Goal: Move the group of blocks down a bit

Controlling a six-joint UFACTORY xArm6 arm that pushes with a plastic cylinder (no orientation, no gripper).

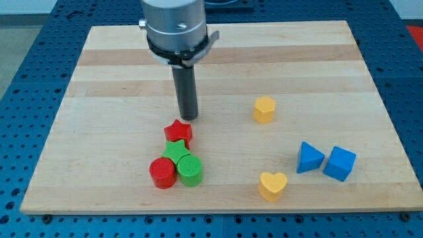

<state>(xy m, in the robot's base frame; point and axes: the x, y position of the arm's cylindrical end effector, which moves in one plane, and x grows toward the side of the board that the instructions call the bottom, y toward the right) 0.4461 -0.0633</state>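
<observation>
The arm's upper housing (173,26) is running out of the view's top, and there is no hand showing at all (only a dark rod), so it is gripping nothing. My tip (188,118) is sitting just above the red star (178,131), and contact is hard to judge. The red star, green star (176,151), red cylinder (162,173) and green cylinder (190,169) are clustering toward the desk's (112,73) bottom edge, left of centre
</observation>
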